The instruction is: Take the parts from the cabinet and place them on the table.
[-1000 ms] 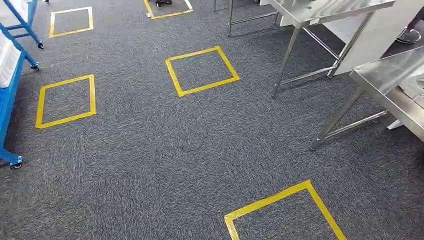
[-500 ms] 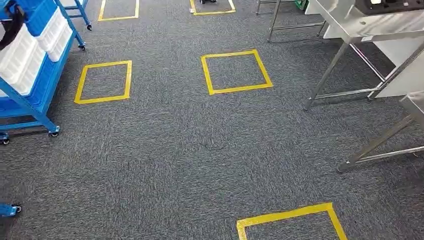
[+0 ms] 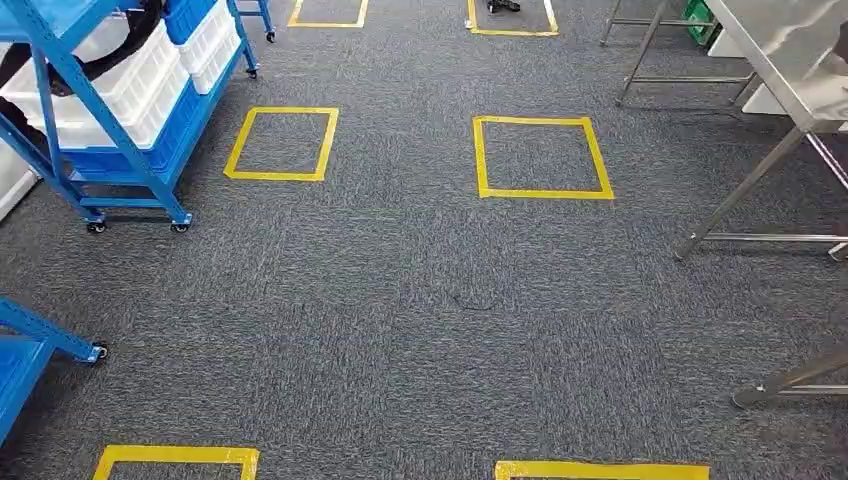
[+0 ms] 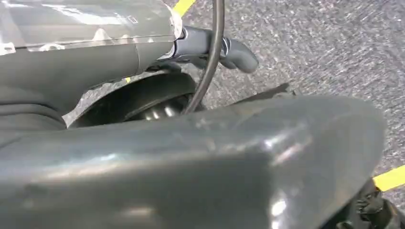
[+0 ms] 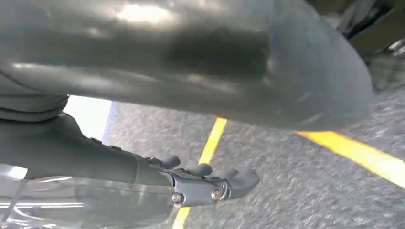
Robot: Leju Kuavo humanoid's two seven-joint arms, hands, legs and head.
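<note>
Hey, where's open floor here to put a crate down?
Widest bare patch: the carpet between the blue rack and the steel table legs. The near taped squares are empty too. It is crowded along the rack's wheels and under the table.

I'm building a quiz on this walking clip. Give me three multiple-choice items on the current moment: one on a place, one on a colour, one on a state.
1. In the head view, where does the blue rack with white bins stand?
A. upper left
B. lower right
C. centre

2. What colour are the tape squares on the carpet?
A. red
B. yellow
C. white

3. What does the right hand hold?
A. a bin
B. a part
C. nothing

Answers:
1 A, the rack sits at the upper left, across the carpet from the steel table on the right.
2 B, the tape outlines are yellow.
3 C, the right wrist view shows its fingers apart over bare carpet.
</note>
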